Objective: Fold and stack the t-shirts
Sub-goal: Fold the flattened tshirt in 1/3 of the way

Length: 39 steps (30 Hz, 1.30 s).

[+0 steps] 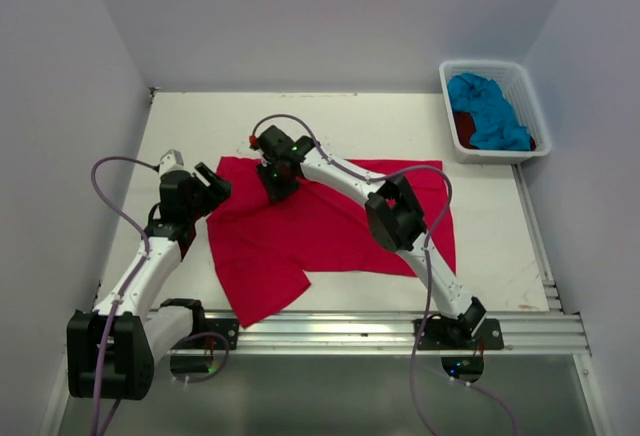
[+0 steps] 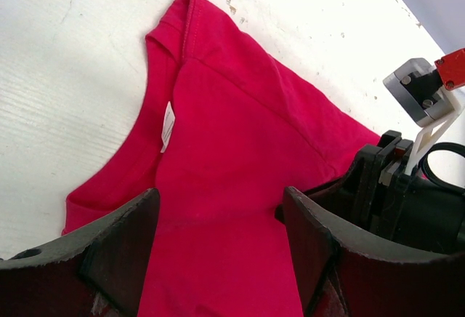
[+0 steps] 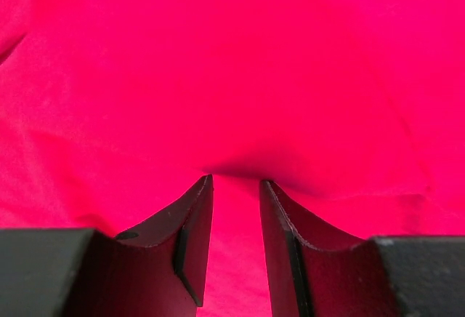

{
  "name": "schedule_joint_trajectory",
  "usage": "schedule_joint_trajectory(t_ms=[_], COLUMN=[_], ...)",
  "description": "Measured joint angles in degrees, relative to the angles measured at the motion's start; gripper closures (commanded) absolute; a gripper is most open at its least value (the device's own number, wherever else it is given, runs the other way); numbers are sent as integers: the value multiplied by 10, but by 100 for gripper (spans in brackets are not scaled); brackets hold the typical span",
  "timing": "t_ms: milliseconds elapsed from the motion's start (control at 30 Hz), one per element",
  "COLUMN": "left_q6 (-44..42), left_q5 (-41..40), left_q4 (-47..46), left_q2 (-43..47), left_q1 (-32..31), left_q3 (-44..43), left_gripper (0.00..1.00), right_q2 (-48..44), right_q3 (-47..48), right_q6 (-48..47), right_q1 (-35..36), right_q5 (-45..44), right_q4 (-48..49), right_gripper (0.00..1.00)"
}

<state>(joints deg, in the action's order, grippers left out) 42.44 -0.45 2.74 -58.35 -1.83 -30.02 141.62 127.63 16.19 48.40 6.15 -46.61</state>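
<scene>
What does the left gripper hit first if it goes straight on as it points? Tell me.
The left gripper, jaws open, points at the red-pink t-shirt; it would likely meet that cloth first, near the collar, though depth is unclear.

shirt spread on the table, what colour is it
The t-shirt is plain bright red-pink with no pattern; the left wrist view shows it best.

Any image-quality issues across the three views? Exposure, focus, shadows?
Top external: even soft light, sharp, no glare on the table. Left wrist: shirt in focus, tabletop nearly blown out, fingers dark and soft. Right wrist: red saturates the frame, almost no weave texture, dark shadow under the fold at the fingers; the cloth is blurred.
</scene>
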Motion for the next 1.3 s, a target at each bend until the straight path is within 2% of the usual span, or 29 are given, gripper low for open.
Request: schedule_joint_trajectory(t_ms=[167, 500, 600, 867, 1300], left_q6=[0, 0, 0, 0, 0], left_q5=[0, -2, -3, -3, -4], left_q4=[0, 1, 1, 2, 2], left_q2=[1, 7, 7, 7, 7], left_q1=[0, 0, 0, 0, 0], left_q3=[0, 0, 0, 0, 0], left_gripper=[27, 27, 27, 27, 27], right_q2=[13, 25, 25, 14, -37], right_q3=[12, 22, 21, -7, -86], right_q6=[0, 0, 1, 9, 2], right_q1=[0, 0, 0, 0, 0], right_q5=[-37, -44, -48, -53, -68], right_q4=[-7, -10, -9, 18, 43], right_gripper=[64, 65, 69, 100, 100])
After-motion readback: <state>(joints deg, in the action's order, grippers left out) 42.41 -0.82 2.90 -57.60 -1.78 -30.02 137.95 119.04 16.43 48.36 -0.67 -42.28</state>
